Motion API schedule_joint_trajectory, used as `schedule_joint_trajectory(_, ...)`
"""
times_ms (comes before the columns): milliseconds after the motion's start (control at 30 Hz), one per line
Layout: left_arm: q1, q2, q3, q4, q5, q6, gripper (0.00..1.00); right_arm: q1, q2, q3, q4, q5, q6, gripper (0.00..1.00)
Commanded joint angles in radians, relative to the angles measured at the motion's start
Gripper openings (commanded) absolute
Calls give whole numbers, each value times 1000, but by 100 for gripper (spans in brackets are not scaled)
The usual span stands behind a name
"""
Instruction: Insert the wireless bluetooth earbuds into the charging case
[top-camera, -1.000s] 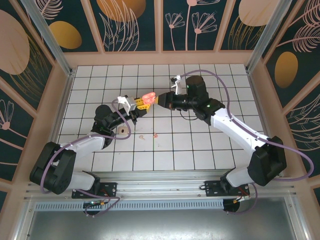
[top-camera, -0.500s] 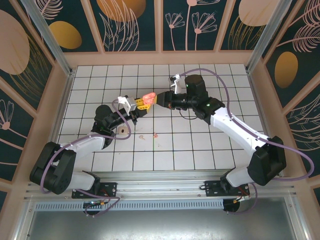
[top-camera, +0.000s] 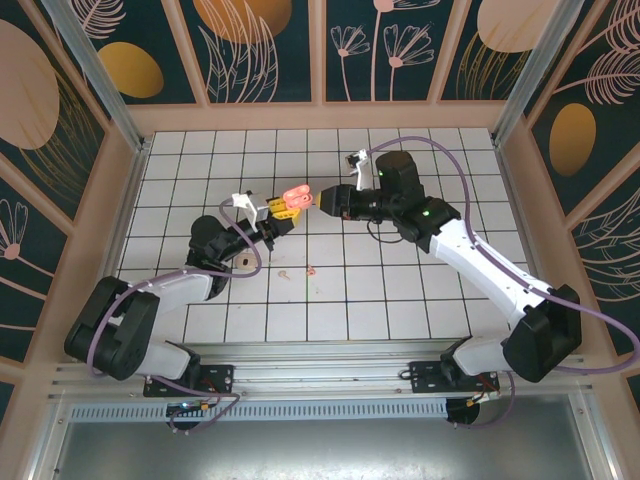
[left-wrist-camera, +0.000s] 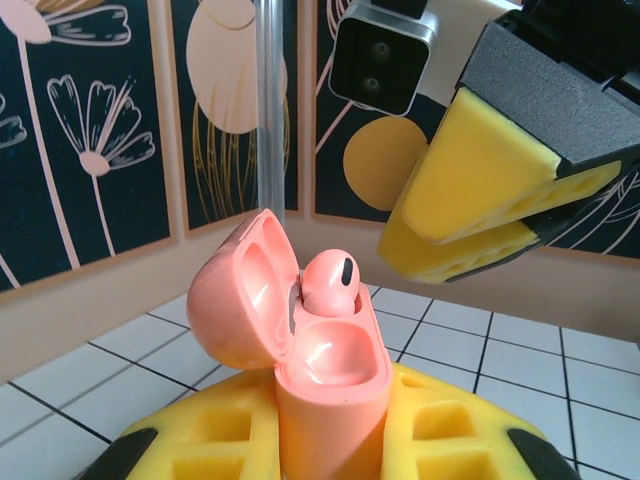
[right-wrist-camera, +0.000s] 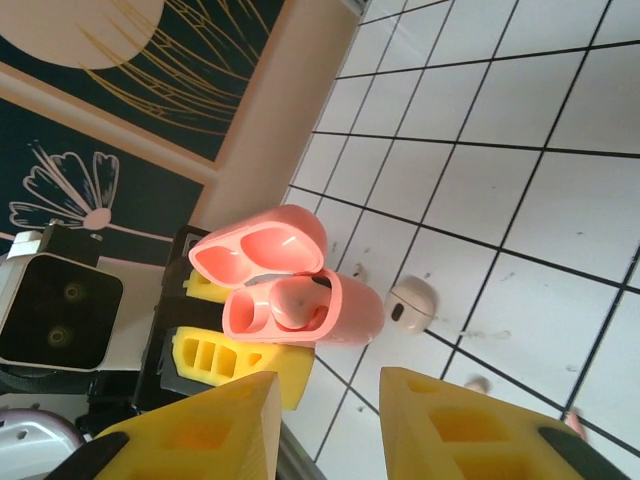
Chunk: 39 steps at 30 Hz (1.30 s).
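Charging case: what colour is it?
The charging case is salmon pink, inside and out. The left wrist view shows it best.

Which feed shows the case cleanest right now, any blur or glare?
Left wrist: charging case large, sharp, evenly lit, seated earbud clear. Right wrist: case in focus, own yellow fingers slightly soft at the bottom edge. Top external: even light, case tiny.

White gridded table (top-camera: 400, 300); dark floral wall panels (top-camera: 260, 50) around; aluminium rail (top-camera: 320, 385) at near edge.
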<state>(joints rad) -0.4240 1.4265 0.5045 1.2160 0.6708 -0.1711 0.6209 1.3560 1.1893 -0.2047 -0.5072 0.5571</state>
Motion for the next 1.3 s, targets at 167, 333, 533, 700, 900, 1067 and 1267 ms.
schedule_joint_trajectory(167, -2, 27, -21, 38, -57, -92, 1, 18, -9, 42, -88, 99, -58, 32)
schedule_joint_trajectory(333, 15, 56, -64, 34, -108, -162, 0, 49, 64, 95, -249, 198, -34, 33)
schedule_joint_trajectory(533, 74, 49, -163, 74, -212, -281, 0, 110, 180, 145, -376, 271, 30, 37)
schedule_joint_trajectory(700, 114, 3, -229, 54, -295, -324, 0, 165, 292, 201, -486, 289, 23, 42)
schedule_joint_trajectory(900, 124, -68, -266, -15, -362, -316, 0, 192, 418, 253, -522, 278, 6, 44)
schedule_joint_trajectory(1067, 125, -90, -275, -34, -379, -315, 1, 198, 512, 280, -500, 251, -40, 44)
schedule_joint_trajectory(1267, 125, -95, -288, -29, -388, -334, 1, 203, 573, 278, -409, 157, -62, 38)
